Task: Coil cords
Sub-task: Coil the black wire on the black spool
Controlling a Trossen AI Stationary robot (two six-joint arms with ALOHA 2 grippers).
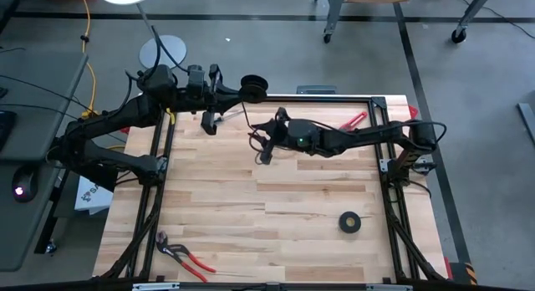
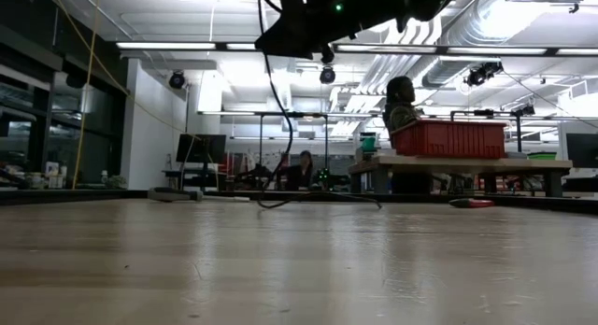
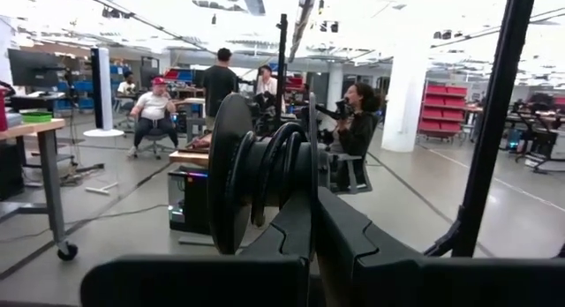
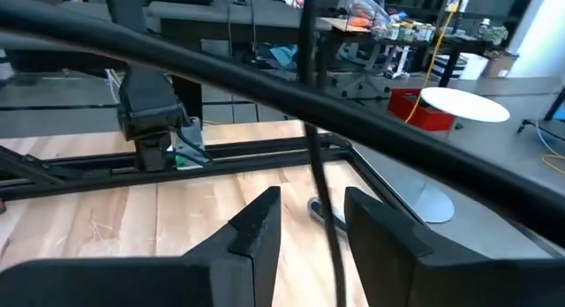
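We are winding the cord [image 1: 251,84] onto a spool held high at the table's far edge in our closed left gripper [image 1: 242,84], while our right gripper [image 4: 311,220], half-open around the strand, needs to guide slack toward it.

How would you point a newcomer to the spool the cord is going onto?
Look along the table's far edge, left of centre, where the left gripper reaches. The black spool sits at its tip, shut in that gripper, with thin black cord wound between its flanges. Unlike the black tape roll lying flat near the right front, it is held off the table.
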